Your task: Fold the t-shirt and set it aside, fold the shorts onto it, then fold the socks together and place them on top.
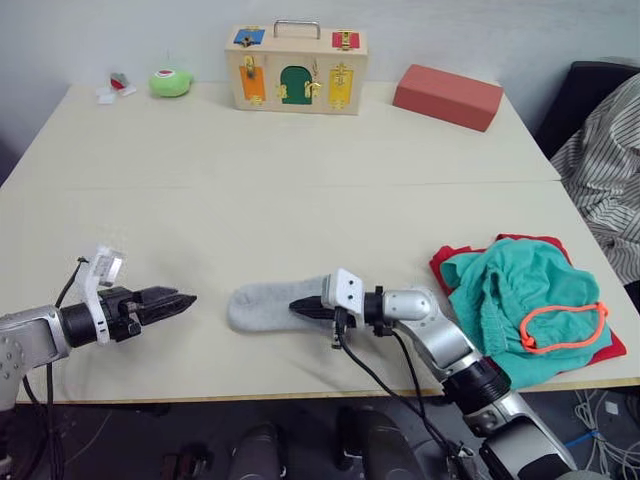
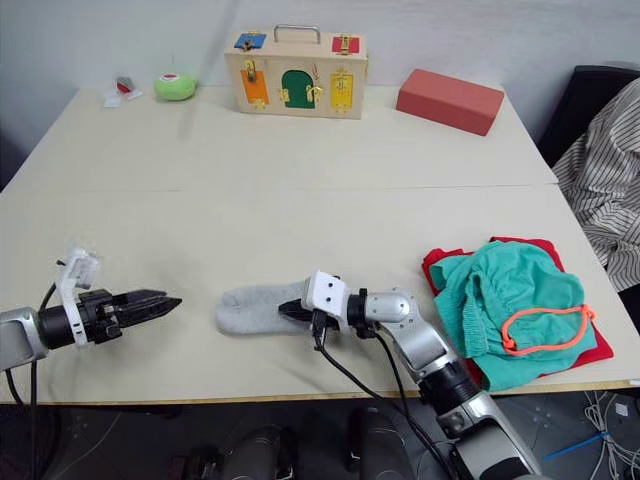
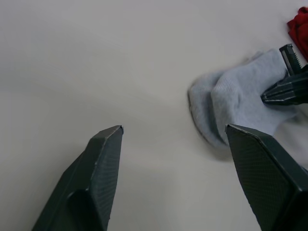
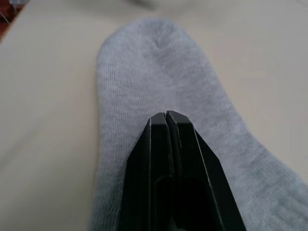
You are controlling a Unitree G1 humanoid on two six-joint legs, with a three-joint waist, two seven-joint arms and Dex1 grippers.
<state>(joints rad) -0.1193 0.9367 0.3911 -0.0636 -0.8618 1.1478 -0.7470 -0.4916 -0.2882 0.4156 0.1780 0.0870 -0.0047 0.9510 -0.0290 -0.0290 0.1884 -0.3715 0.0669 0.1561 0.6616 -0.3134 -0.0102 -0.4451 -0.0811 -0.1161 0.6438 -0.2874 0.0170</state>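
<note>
Socks [image 1: 265, 305] lying stacked near the worktop's [image 1: 300, 190] front edge, well left of the shorts [image 1: 515, 300] piled on the t-shirt [image 1: 452, 259]. Needing a firm pinch through both layers before lifting toward that pile. Right claw [image 1: 300, 308] pressing clenched on the socks, grip unclear; left claw [image 3: 173, 134] gaping wide, released, touching nothing

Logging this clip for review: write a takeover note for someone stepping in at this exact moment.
Left gripper: open, hovering apart from the socks.
Right gripper: fingers together, lying on the socks; whether cloth is pinched, unclear.
Done: t-shirt set aside near the right table edge, shorts on it, loosely bunched.
Left: finish folding the socks, place them on the shorts.
</note>
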